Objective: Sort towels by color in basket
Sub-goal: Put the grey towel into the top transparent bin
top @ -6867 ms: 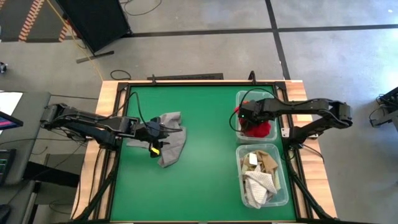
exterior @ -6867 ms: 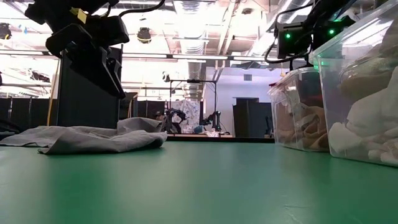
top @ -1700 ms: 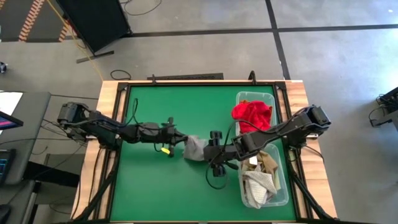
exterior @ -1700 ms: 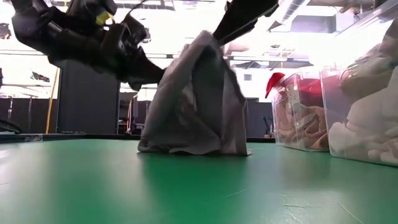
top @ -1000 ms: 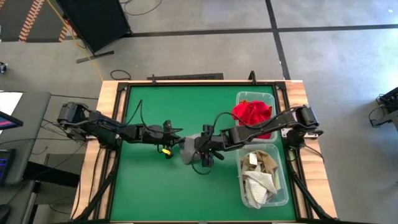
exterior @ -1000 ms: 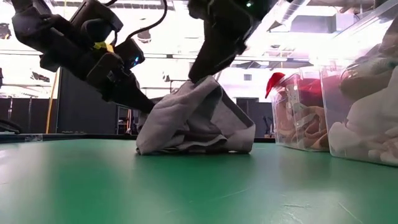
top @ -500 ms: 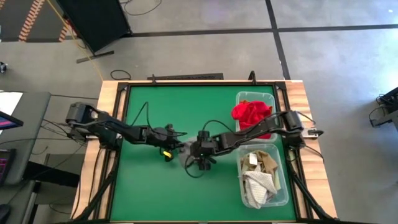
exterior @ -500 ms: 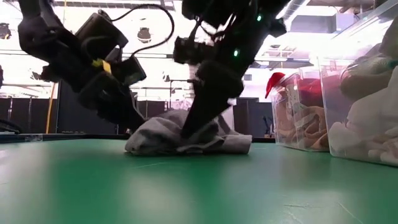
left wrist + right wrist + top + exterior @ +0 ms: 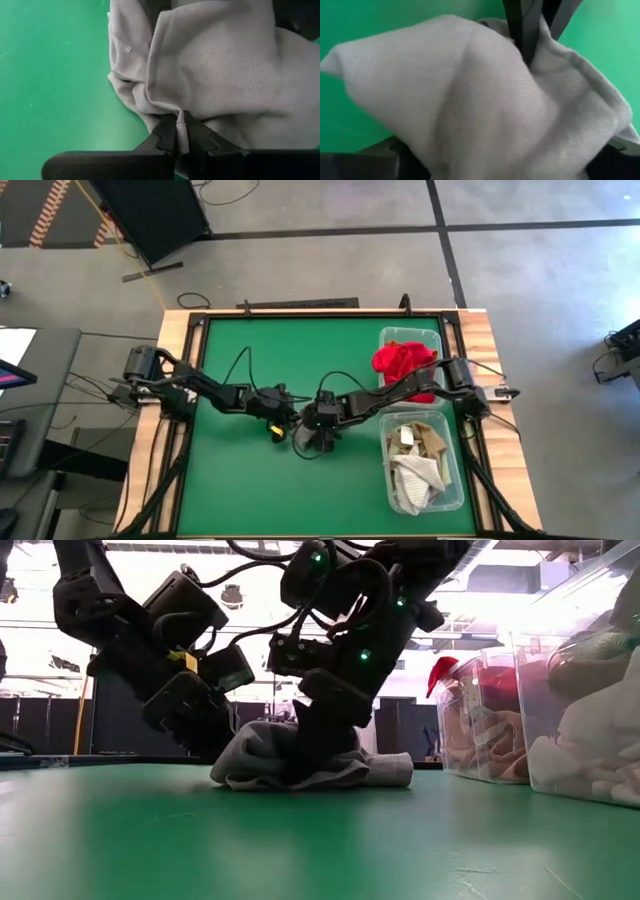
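A grey towel (image 9: 312, 766) lies bunched in a low heap on the green table (image 9: 250, 490), near its middle. My left gripper (image 9: 181, 141) is shut on the heap's left side. My right gripper (image 9: 325, 745) comes down onto the heap from above, its fingers spread wide with cloth (image 9: 485, 100) between them. In the high view both grippers (image 9: 287, 427) (image 9: 313, 435) cover most of the towel. A red towel (image 9: 405, 364) sits piled in the far clear bin. My left gripper pinches a narrow fold (image 9: 181, 125) at the towel's left side between its two fingertips. It slants down from the table's left. The towel rests on the table, slack. My right gripper is lowered from above into the heap's top (image 9: 335, 755). Its open fingers (image 9: 405, 156) straddle bunched cloth that bulges up between them. The fingertips are hidden in the cloth.
Two clear bins stand along the right edge: the far one (image 9: 410, 338) holds the red towel, and the near one (image 9: 452, 480) holds tan and white towels (image 9: 418, 460). Green table lies free to the left and near side of the heap.
My right gripper has come down and across from the far bin to the table's middle. The grey towel, which lay loosely spread at the table's left, is now bunched in a low heap near the middle. My left gripper has shut on the towel and dropped lower beside the heap.
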